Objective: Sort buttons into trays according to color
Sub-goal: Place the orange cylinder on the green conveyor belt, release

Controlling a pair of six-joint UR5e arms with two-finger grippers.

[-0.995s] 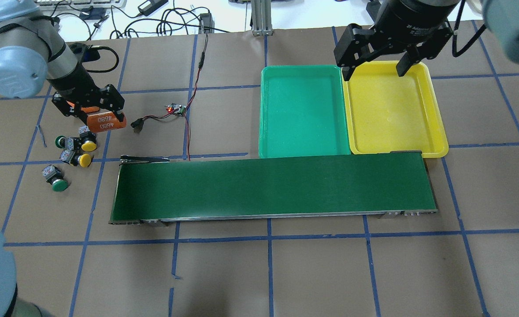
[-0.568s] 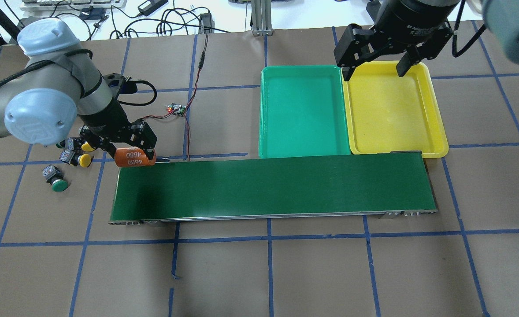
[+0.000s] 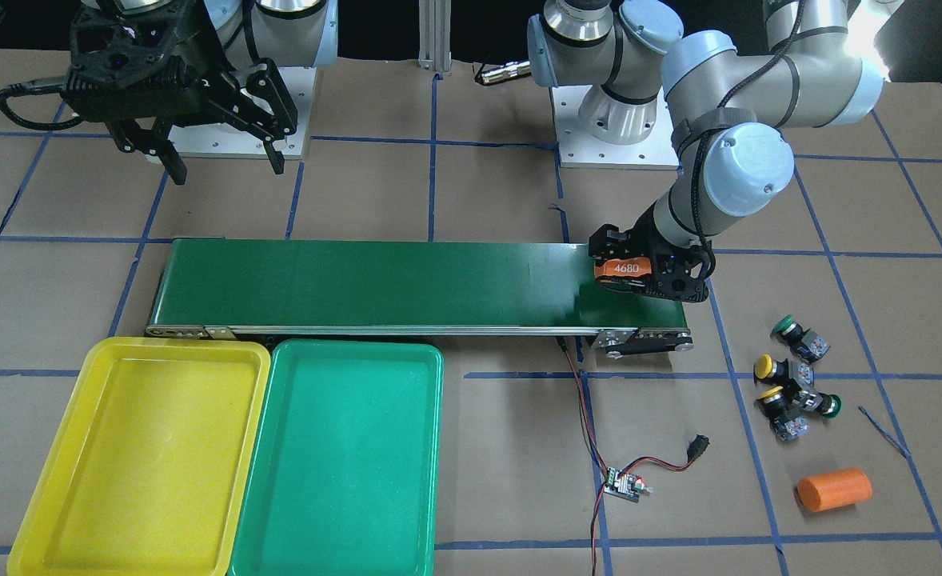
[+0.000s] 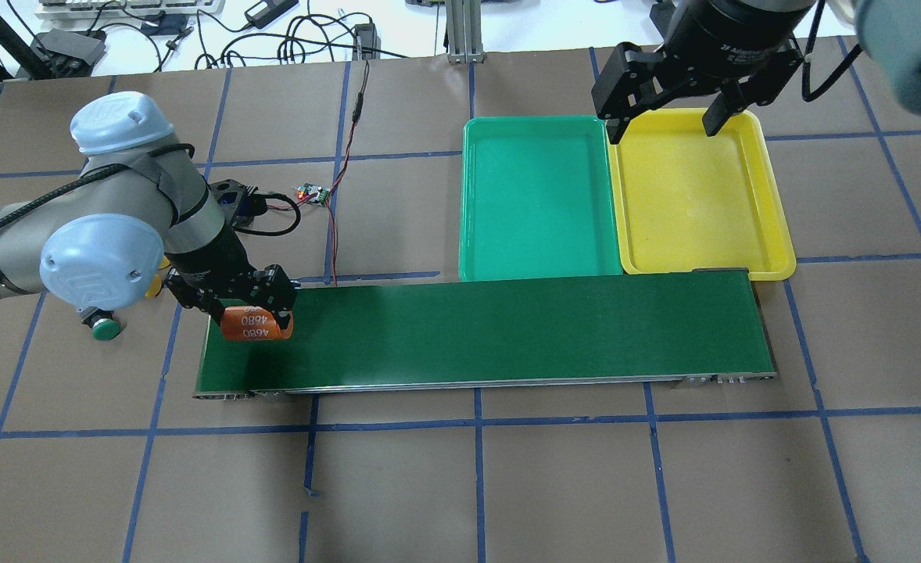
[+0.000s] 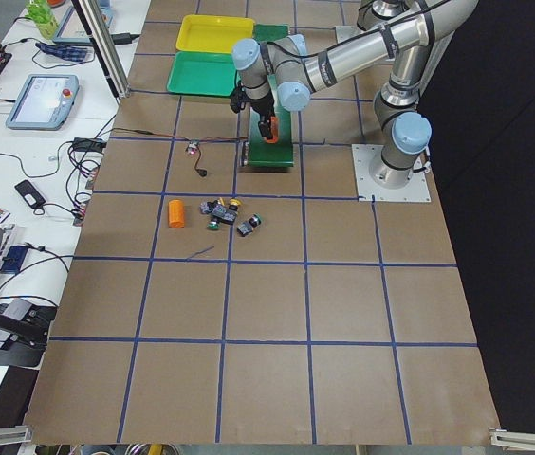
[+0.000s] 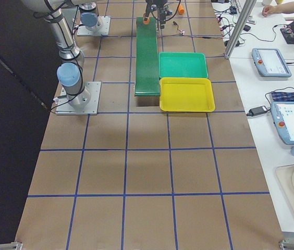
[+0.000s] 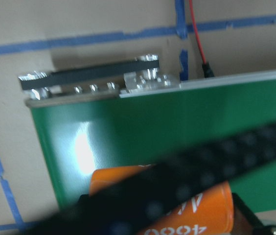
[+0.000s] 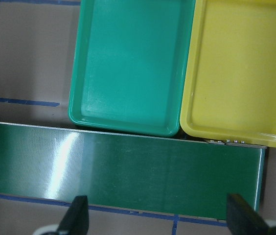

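Four small yellow- or green-capped push-button switches [image 3: 768,368] lie on the brown paper table [image 3: 879,320] at 4 o'clock of the long dark green conveyor belt [image 3: 375,284] in the front-facing view, well apart from the teal plastic tray [image 3: 351,464] and yellow plastic tray [image 3: 151,448], while the left gripper [image 3: 637,270] clamps an orange cylinder [image 4: 256,326] marked 4680 over the belt's end and the right gripper [image 3: 219,168] hangs with jaws wide at 11 o'clock.

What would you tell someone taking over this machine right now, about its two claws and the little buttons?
The left gripper is shut on the orange cylinder marked 4680, at the conveyor belt end nearest the buttons.
The right gripper is open and empty, high above the belt's tray end.
All four buttons lie on the table beside the belt, none gripped.
The yellow tray and teal tray are both empty.
Done: nothing sorted. Left: every button to its matching tray.
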